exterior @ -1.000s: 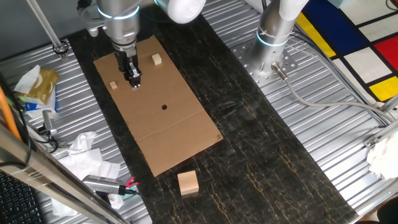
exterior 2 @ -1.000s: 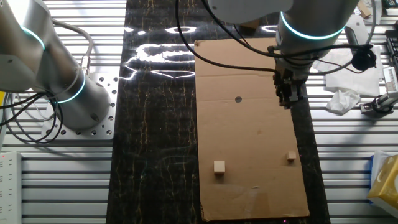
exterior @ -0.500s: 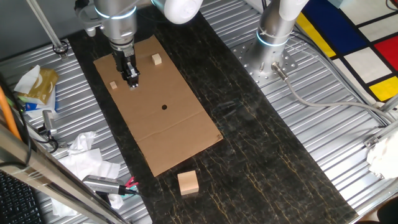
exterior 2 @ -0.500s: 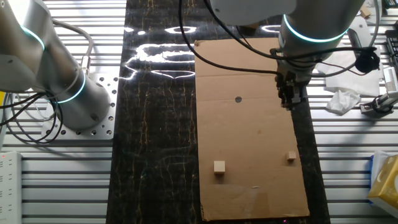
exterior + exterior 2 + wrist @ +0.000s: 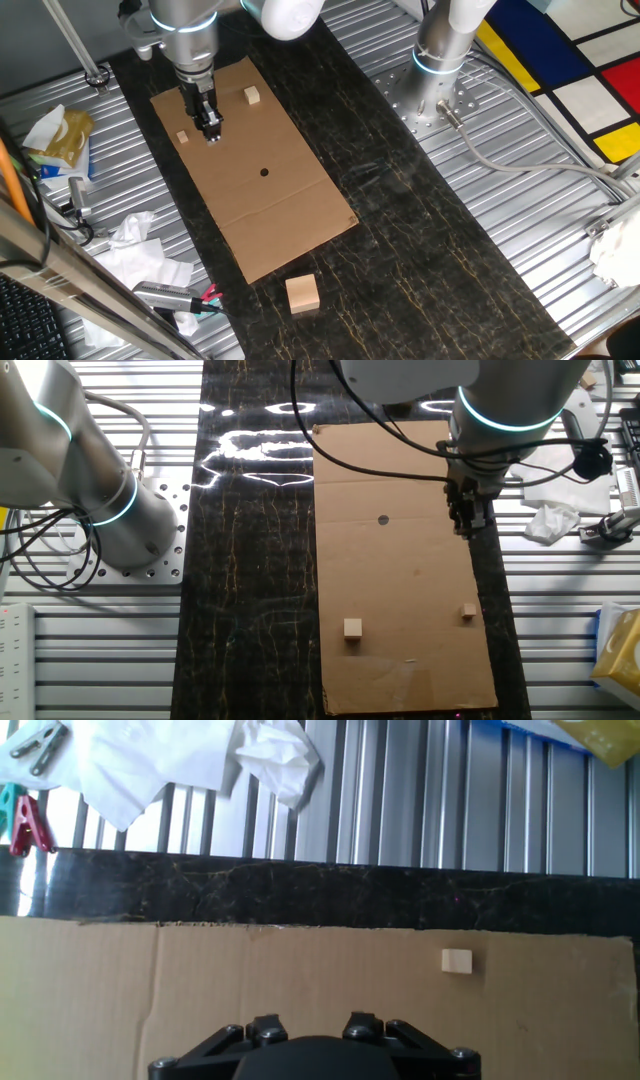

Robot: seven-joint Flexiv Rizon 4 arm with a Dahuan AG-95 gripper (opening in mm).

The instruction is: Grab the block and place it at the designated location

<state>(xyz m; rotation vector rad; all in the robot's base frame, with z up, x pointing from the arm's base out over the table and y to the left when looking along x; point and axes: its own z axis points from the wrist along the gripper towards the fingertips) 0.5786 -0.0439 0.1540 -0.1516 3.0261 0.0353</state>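
Note:
The tiny pale block lies on the cardboard sheet near its left edge. It also shows in the other fixed view and in the hand view, ahead and to the right. The black dot marks the middle of the sheet, also seen in the other fixed view. My gripper hangs well above the sheet, just right of the tiny block and apart from it. In the other fixed view my gripper stands near the sheet's right edge. It looks open and empty; only its base shows in the hand view.
A slightly bigger pale block lies on the sheet's far end. A large wooden cube sits on the dark table off the sheet's near end. Crumpled tissue and clips lie at the left. A second arm's base stands at the right.
My gripper has drifted a little toward the sheet's edge on the tiny block's side. The blocks have not moved.

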